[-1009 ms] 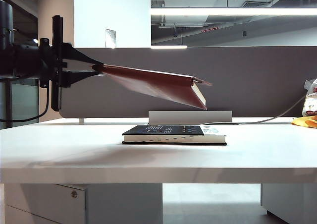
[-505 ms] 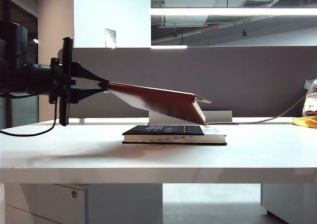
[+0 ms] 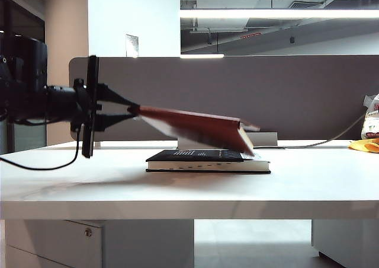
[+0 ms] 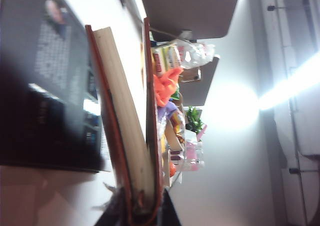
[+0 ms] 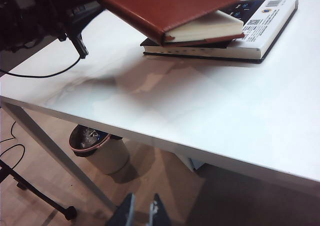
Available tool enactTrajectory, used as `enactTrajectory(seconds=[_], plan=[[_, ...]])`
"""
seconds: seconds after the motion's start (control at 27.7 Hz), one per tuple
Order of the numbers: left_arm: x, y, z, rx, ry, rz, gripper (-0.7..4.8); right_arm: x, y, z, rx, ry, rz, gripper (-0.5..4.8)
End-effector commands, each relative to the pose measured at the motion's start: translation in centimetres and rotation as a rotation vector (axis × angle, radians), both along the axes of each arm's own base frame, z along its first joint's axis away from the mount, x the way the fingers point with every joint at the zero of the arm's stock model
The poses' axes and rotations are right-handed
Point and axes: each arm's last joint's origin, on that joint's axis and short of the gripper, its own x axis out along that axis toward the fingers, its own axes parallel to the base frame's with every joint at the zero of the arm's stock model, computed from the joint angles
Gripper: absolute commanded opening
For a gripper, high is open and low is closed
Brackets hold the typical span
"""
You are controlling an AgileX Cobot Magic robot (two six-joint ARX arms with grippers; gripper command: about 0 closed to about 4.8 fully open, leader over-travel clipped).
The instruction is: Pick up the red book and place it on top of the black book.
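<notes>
Left gripper [image 3: 135,109] is clamped on the red book [image 3: 198,125], held tilted just above the black book [image 3: 207,160] mid-table; release remains, and the right gripper [image 5: 141,210], slightly parted, is parked empty off the table.

I see the black book [image 3: 207,160] lying flat on the table [image 3: 177,191], mid-table. My left gripper [image 3: 135,109], left of it, clamps the red book [image 3: 195,125] slanting above it. My right gripper [image 5: 141,211] hangs off the table's edge, above tabletop level.
</notes>
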Motion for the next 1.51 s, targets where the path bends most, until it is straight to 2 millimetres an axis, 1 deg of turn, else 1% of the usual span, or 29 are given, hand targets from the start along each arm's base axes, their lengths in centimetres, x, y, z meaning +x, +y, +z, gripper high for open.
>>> enactTrajectory(seconds=[0.04, 0.22, 0.4, 0.58, 0.79, 0.94, 1.19, 1.51], plan=[[0.3, -0.1, 0.3, -0.013, -0.044, 0.001, -0.05, -0.1, 0.0, 0.1, 0.004, 0.002, 0.015, 0.5], [0.7, -0.2, -0.7, -0.011, 0.0, 0.008, -0.05, -0.1, 0.0, 0.1, 0.004, 0.003, 0.019, 0.5], [1.3, -0.4, -1.2, -0.001, 0.06, 0.001, -0.06, -0.1, 0.0, 0.1, 0.004, 0.004, 0.019, 0.5], [2.1, -0.9, -1.1, 0.004, 0.097, -0.013, -0.06, -0.1, 0.0, 0.2, 0.003, 0.009, 0.019, 0.5], [3.0, -1.7, -0.4, 0.016, 0.149, -0.052, -0.05, -0.1, 0.0, 0.2, 0.002, 0.013, 0.02, 0.5], [3.2, -1.9, -0.2, 0.018, 0.15, -0.049, -0.06, -0.1, 0.0, 0.2, 0.002, 0.013, 0.02, 0.5], [3.1, -1.8, -0.9, 0.033, 0.225, -0.02, -0.05, -0.1, 0.0, 0.1, 0.009, 0.02, 0.026, 0.5], [3.2, -1.7, -0.9, 0.039, 0.234, 0.024, -0.05, -0.1, 0.0, 0.2, 0.019, 0.031, 0.022, 0.53]])
